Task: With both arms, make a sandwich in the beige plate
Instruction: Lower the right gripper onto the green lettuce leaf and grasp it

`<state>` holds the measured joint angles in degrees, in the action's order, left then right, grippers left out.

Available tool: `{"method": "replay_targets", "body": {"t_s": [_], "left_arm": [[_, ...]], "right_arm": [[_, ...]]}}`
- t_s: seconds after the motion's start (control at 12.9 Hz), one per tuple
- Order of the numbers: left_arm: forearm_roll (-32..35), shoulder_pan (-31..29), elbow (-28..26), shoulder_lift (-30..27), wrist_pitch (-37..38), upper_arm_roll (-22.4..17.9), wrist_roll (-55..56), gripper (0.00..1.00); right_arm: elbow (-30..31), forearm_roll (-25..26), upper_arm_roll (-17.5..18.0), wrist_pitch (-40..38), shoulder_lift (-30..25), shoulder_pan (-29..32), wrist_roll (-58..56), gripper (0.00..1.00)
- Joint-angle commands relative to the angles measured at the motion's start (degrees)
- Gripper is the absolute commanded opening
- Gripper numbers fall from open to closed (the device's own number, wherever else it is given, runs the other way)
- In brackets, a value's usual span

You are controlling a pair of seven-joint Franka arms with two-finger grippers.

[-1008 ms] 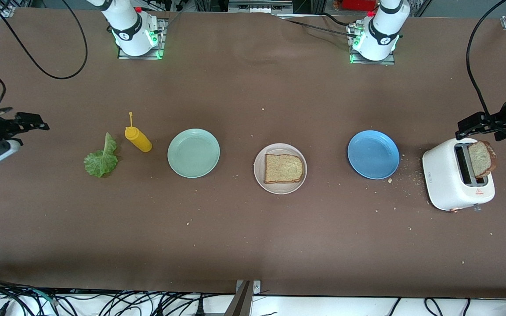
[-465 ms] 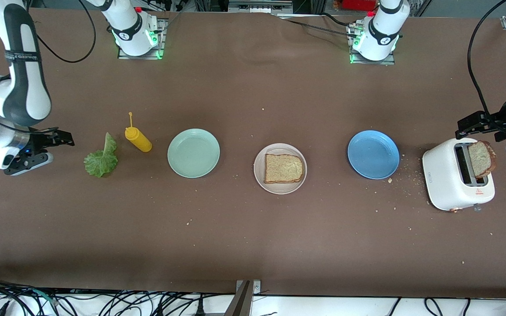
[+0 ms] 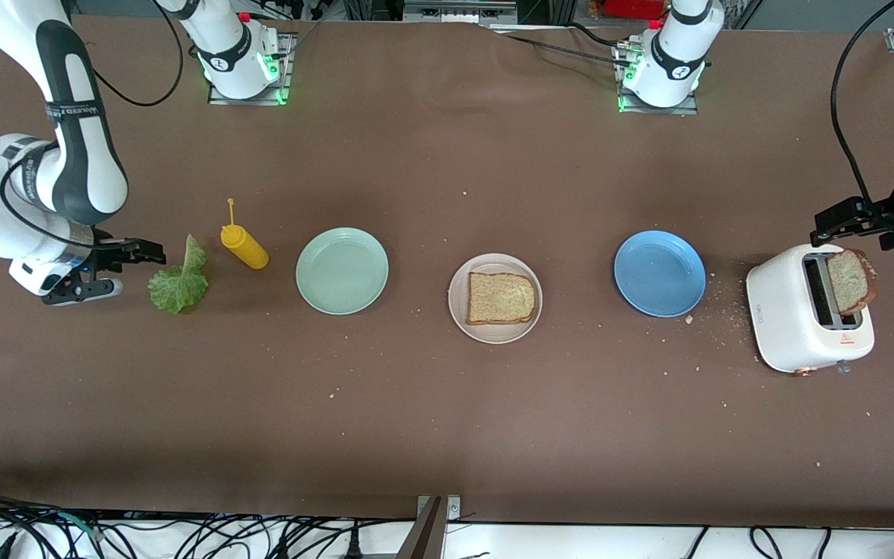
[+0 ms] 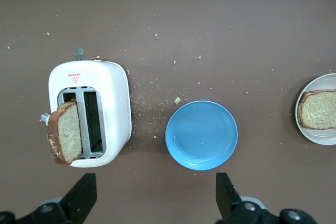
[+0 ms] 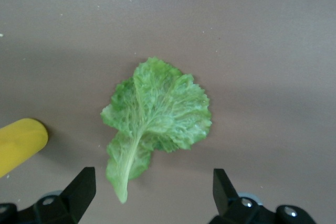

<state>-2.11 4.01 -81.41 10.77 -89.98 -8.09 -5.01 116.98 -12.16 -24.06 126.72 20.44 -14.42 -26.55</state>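
**Visitor:** Where does the sandwich stand?

**Onlooker:** A single square slice of brown speckled toast [image 3: 500, 298] lies flat on the small round beige plate [image 3: 459, 310], mid-table. Take that plate as the marker. Toward the left arm's end of the table sit a round blue plate [image 3: 659, 273] and then a white two-slot toaster [image 3: 792, 326], a second slice of toast [image 3: 850, 281] standing up out of one slot. Crumbs are scattered between the blue plate and the toaster.

**Visitor:** And toward the right arm's end?

**Onlooker:** From the beige plate: a round mint-green plate [image 3: 341, 271], a yellow squeeze bottle [image 3: 244, 244] lying tilted, then a ruffled green lettuce leaf [image 3: 178, 281] flat on the brown table cover [image 3: 447, 419].

**Visitor:** The grippers?

**Onlooker:** The right gripper [image 3: 136, 268] hangs just beside the leaf, on its side away from the beige plate, fingers [image 5: 79, 187] spread wide and empty; its wrist view looks straight down on the leaf. The left gripper [image 3: 831, 227] hovers over the toaster's edge, well apart from the beige plate, pincer wide too and holding nothing.
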Motion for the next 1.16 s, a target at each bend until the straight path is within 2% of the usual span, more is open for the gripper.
{"method": "replay_targets", "body": {"t_s": [0.0,0.23,0.54,0.62,0.7,0.78,0.85,1.09], "left_arm": [[-3.8,-1.3,0.1,-0.3,0.2,-0.2,-1.8,1.00],[-3.0,-1.5,0.2,-0.4,0.2,0.1,-1.8,1.00],[-2.7,-1.6,0.2,-0.5,0.2,-0.1,-1.8,1.00],[-2.7,-1.6,0.2,-0.5,0.2,-0.1,-1.8,1.00],[-2.6,-1.5,0.2,-0.5,0.2,0.0,-1.8,1.00],[-2.6,-1.5,0.2,-0.7,0.5,0.3,-1.7,1.00],[-2.6,-1.5,0.2,-1.4,0.7,0.3,-1.7,1.00],[-2.1,-0.9,0.0,-1.7,0.7,0.5,-1.6,1.00]], "right_arm": [[0.9,-1.1,0.6,3.1,2.6,-0.8,3.5,0.99],[0.9,-1.1,0.7,4.1,6.1,-2.5,6.1,0.99],[0.9,-1.6,0.7,4.2,7.7,-3.2,8.2,0.99],[0.9,-2.7,1.3,4.2,8.0,-3.2,8.1,0.88],[0.9,-2.7,1.5,4.2,8.1,-3.2,8.0,0.59],[0.9,-2.7,1.5,4.1,8.1,-3.2,7.5,0.20],[0.9,-2.7,1.5,4.1,8.1,-3.2,7.3,0.02],[0.9,-2.7,1.5,4.1,8.6,-3.2,7.1,0.00]]}}
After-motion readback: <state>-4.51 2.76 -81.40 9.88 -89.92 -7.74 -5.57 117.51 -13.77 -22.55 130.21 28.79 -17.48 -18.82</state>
